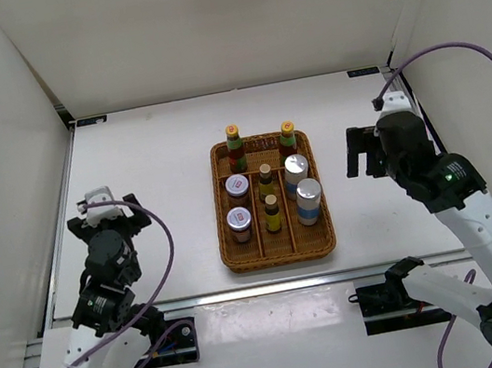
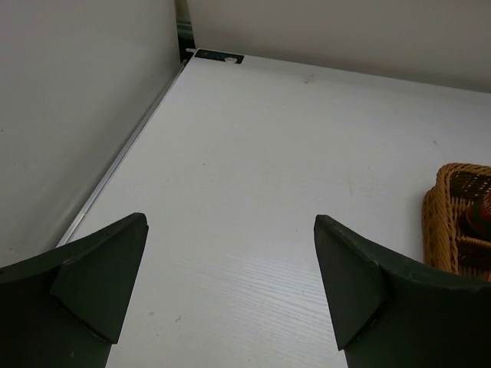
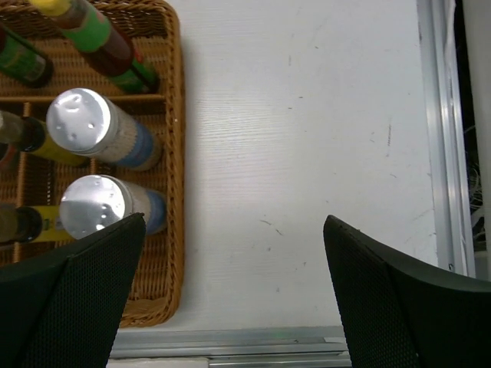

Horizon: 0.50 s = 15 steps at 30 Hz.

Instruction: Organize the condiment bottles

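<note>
Bottles stand in wicker tray (left end effector, right end effector agape).

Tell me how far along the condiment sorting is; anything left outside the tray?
Looks essentially done. All eight stand in the wicker tray, grouped by kind: tall bottles across the back, jars left, brown bottles middle, shakers right. Nothing in hand: the left gripper and right gripper are open and empty, apart from the tray. I see no bottle left outside it.
</note>
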Tool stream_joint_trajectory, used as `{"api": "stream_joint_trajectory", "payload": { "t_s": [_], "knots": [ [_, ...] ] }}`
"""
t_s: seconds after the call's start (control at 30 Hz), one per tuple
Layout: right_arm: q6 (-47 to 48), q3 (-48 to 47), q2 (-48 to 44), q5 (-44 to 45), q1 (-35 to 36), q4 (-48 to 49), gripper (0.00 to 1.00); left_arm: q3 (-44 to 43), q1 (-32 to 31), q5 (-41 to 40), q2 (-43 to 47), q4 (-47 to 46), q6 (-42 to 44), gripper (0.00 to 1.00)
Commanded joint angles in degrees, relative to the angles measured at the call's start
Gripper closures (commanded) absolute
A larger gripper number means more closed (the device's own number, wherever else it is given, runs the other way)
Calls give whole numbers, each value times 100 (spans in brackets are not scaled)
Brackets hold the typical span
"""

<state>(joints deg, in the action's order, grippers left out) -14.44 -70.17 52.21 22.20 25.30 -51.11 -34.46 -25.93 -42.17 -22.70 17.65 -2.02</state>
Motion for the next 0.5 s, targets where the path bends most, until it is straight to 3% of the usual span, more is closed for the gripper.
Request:
{"api": "stream_joint_trajectory", "payload": {
  "t_s": [0.0,0.17,0.33,0.47],
  "knots": [
    [-94,153,-26,548,10,242,0,-175,9,-141,-480,194,-245,0],
    [-235,372,-96,550,10,242,0,79,9,-485,-289,-76,-133,0],
    [-534,505,-272,602,10,110,0,650,9,165,230,-753,70,0],
    [-534,382,-325,794,10,-22,0,1194,9,78,336,-1298,-43,0]
  ]
}}
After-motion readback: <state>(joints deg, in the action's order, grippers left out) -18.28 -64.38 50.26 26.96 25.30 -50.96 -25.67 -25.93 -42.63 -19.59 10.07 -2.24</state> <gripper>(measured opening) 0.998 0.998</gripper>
